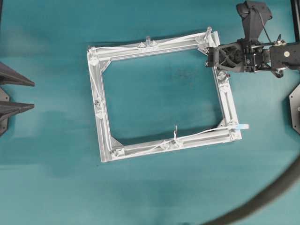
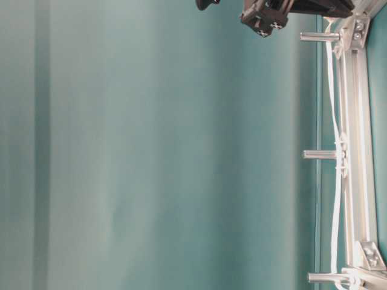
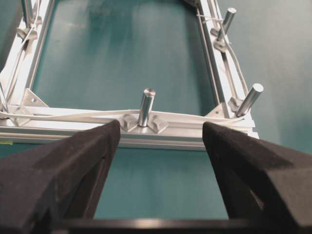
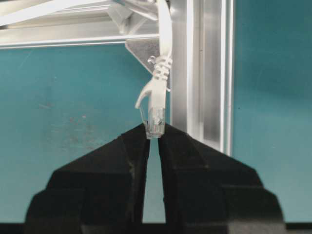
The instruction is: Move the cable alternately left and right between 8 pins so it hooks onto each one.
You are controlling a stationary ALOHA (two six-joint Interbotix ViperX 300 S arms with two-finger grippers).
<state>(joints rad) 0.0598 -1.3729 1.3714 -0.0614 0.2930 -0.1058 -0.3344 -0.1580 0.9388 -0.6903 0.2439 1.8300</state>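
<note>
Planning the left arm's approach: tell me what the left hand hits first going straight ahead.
Likely the upright pin on the frame's near rail, centred between the open left hand's fingers; the cable runs past it. Depth is unclear.

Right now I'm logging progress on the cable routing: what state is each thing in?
cable: strung around the frame past the pins, plug end at the right gripper's fingertips
plug: tip between the nearly closed fingers
frame: flat on the table
pins: upright
right gripper: nearly closed on the plug's tip
left gripper: open, empty, facing the frame
</note>
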